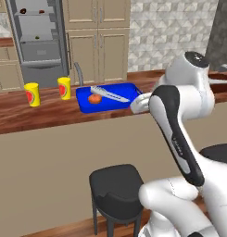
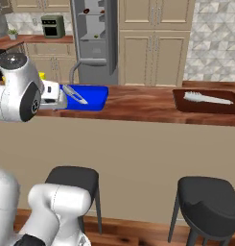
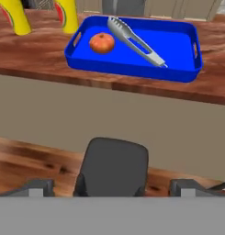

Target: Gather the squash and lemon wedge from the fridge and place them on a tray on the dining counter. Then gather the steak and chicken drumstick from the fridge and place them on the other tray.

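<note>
Hand view looks past the gripper [image 3: 111, 186], whose two fingertips stand wide apart with nothing between them, so the hand is released and empty. Nearest beyond it is a black stool [image 3: 113, 166] tucked against the beige base of the dining counter [image 3: 49, 59]. On the counter, close to its near edge, sits the blue tray [image 3: 180, 73] with its long side running along that edge. Inside it, toward the end nearest two yellow cups [image 3: 68, 16], rests a round orange squash [image 3: 102, 43], and silver tongs [image 3: 134, 40] lie slantwise across the middle. From the hand the tray lies straight ahead and below, across the counter's near edge. Farther along the counter, in the right base view, the brown tray [image 2: 186, 106] holds a second pair of tongs [image 2: 207, 98] and no food. Beyond the counter, against the back wall, the grey fridge [image 1: 38, 69] stands open, with small items on its shelves too small to name; I judge the lemon wedge is still there, so the coming move points away from the tray, toward the fridge behind the counter.
</note>
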Robot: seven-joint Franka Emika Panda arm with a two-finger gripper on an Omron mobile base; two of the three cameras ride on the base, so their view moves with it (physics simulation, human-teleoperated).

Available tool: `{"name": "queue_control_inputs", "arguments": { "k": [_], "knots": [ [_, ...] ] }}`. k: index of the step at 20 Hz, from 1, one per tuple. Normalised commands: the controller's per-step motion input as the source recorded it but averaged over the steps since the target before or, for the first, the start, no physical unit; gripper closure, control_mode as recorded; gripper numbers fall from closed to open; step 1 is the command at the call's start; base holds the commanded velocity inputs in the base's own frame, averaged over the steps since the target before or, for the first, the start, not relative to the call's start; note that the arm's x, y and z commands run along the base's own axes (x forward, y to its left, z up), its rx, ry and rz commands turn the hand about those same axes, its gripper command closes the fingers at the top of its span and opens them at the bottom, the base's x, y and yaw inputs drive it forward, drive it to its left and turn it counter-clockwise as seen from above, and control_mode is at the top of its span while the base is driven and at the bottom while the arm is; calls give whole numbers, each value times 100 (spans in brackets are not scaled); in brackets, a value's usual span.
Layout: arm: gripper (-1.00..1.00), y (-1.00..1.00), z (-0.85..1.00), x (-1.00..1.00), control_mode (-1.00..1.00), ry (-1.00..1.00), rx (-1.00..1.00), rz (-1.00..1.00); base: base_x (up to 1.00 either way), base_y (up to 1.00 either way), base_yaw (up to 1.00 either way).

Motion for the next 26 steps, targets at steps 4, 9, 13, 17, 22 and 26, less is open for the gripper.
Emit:
{"name": "queue_control_inputs", "arguments": {
  "k": [4, 9, 13, 17, 22, 26],
  "knots": [
    [-100, -28, 25, -100, -100, -26, 0, 0, 0, 0, 0],
    [-100, -22, -2, -96, -100, -19, 0, 0, 0, 0, 0],
    [-100, 0, -2, -7, -100, 1, 0, 0, 0, 0, 0],
    [-100, -3, 0, -31, -100, -5, 0, -3, 0, 0, 0],
    [-100, -5, -4, -31, 100, -3, 1, -4, -56, -28, -11],
    [-100, 0, 0, 0, 100, 0, 0, 0, -63, -72, -24]
  ]
}}
